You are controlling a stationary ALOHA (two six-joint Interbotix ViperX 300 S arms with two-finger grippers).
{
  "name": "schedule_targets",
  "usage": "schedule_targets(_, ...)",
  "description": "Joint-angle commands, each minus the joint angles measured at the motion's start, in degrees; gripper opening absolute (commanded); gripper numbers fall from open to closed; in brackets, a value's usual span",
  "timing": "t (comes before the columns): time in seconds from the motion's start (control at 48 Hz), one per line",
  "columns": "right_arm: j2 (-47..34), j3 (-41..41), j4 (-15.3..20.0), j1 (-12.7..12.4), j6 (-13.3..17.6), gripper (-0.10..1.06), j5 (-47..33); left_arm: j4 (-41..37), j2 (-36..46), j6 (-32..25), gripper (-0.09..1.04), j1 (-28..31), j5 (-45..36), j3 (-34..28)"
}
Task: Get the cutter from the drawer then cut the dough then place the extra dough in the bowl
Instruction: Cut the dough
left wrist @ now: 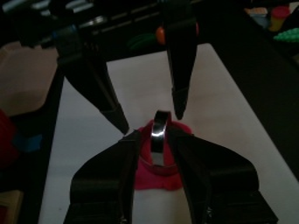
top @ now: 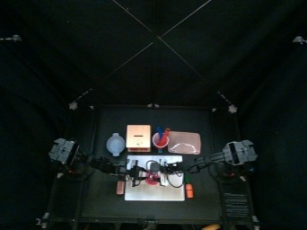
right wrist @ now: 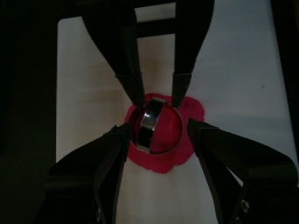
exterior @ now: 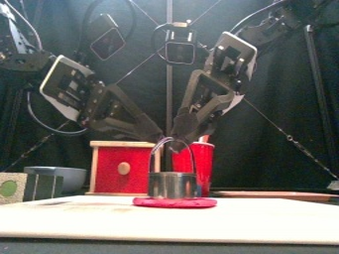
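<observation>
Where cutter (exterior: 173,182) stands on dough (exterior: 173,202), box (exterior: 122,167), cup (exterior: 203,164) seemingly close behind.

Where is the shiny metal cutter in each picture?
Top view: cutter on the white board, toward the table's front.
Front view: cutter at centre, standing on the red dough.
Left wrist view: cutter edge-on, on the dough.
Right wrist view: cutter on the dough.
Shared landmark: the red dough beneath it.
</observation>
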State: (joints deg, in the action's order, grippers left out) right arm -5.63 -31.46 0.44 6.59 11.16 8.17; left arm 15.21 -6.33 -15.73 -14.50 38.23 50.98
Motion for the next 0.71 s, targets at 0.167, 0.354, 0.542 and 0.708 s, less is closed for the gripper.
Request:
schedule_targets(0.167, 1.8, 1.9, 1.3, 0.2, 0.1, 0.88, 1.0, 0.0, 1.5, -0.3, 0.71, 0.3, 0.7, 2.6)
schedule_targets(0.354, 1.0, 2.8, 2.3, 0.4, 0.1, 0.88, 1.5, -0.2, -1.1, -0.4, 0.63, 1.2, 2.4, 3.3)
schedule_targets(0.542, 0.1, 4.2, 2.1, 0.7, 0.1, 0.88, 3.2, -1.3, -5.2, -0.4, 0.53, 2.5, 2.8, 1.2)
schedule_targets(0.708, -1.1, 5.5, 2.3, 1.0, 0.0, 0.88, 5.7, -2.4, -8.2, -0.4, 0.5, 3.9, 2.7, -0.6)
